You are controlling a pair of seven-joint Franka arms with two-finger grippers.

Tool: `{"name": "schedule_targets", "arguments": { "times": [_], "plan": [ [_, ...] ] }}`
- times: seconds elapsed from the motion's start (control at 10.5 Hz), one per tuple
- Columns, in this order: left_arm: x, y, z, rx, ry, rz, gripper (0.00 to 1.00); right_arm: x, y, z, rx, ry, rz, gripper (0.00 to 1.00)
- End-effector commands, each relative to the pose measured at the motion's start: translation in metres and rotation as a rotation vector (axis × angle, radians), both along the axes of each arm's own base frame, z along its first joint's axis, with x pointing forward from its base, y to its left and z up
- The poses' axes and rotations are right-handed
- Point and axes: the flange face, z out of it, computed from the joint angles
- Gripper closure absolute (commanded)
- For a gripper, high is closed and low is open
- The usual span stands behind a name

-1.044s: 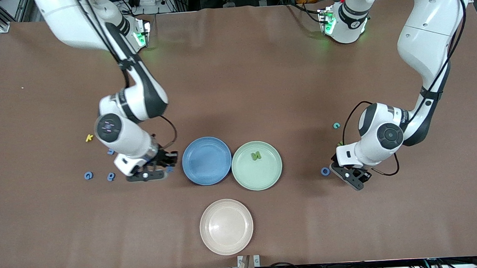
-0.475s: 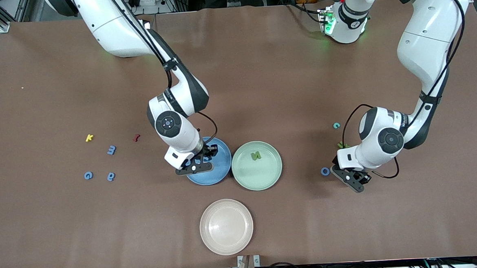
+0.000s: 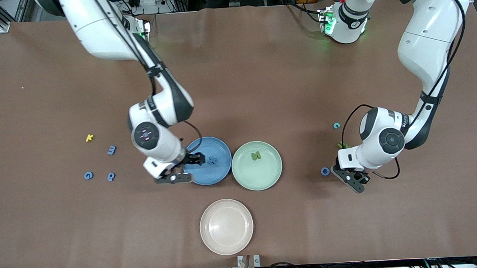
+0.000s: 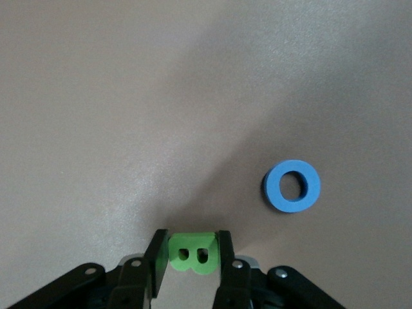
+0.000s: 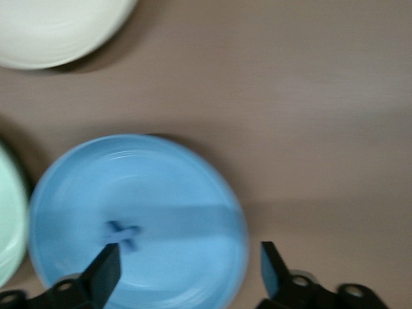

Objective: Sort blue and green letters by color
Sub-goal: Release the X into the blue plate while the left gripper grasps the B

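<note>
**Blue letter in the blue plate, green letter in the left claw**

Front view: the right gripper [image 3: 188, 168] hung over the rim of the blue plate [image 3: 200, 177] at the side toward the right arm's end of the table, its fingers apart and empty. A blue X [image 3: 212, 160] lay in that plate. Just beside it sat the green plate [image 3: 245, 178] with a green N [image 3: 256, 155] in it, and nearer the camera the cream plate [image 3: 226, 226]. Toward the right arm's end lay a yellow K [image 3: 89, 137], a blue M [image 3: 111, 149], a blue G [image 3: 88, 175] and a blue Q [image 3: 111, 176]. The left gripper [image 3: 353, 179] was down at the table toward the left arm's end, a blue O [image 3: 325, 171] just beside it, a teal C [image 3: 336, 125] farther from the camera, and a bit of green [image 3: 342, 145] showing at the arm's edge.

Left wrist view: the left gripper [image 4: 192, 254] was clamped on a green B [image 4: 191, 254], the fingers [image 4: 156, 257] pressed against its two sides. The blue O [image 4: 293, 186] lay near, apart from it.

Right wrist view: the right gripper's fingers [image 5: 106, 270] stood wide apart over the blue plate [image 5: 193, 193], with nothing between them. The blue X [image 5: 122, 233] lay inside. Edges of the green plate [image 5: 9, 219] and cream plate [image 5: 58, 26] showed.
</note>
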Motion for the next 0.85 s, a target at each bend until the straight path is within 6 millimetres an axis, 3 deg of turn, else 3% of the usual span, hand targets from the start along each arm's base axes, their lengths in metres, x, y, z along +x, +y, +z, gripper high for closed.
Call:
{"name": "schedule_targets", "arguments": {
  "times": [0.0,0.09,0.28,0.47,0.57,0.76],
  "plan": [
    [0.004,0.001,-0.001,-0.006,-0.008,0.000,0.66,0.022,-0.116,0.034,-0.016,0.054,-0.147,0.00],
    [0.004,0.001,0.000,-0.009,-0.008,0.004,0.73,0.027,-0.162,0.043,-0.015,0.046,-0.204,0.00],
    [0.005,0.001,0.004,-0.027,-0.006,0.023,0.94,0.017,-0.239,0.052,-0.070,0.046,-0.275,0.00],
    [0.006,-0.004,0.014,-0.039,-0.013,0.027,1.00,-0.003,-0.299,0.034,-0.117,0.015,-0.316,0.00],
    [0.006,-0.009,0.020,-0.050,-0.010,0.035,1.00,-0.020,-0.314,0.020,-0.111,-0.009,-0.340,0.00],
    [0.000,-0.036,0.035,-0.110,0.021,0.085,1.00,-0.048,-0.323,-0.009,-0.110,-0.011,-0.357,0.00]
  ]
}}
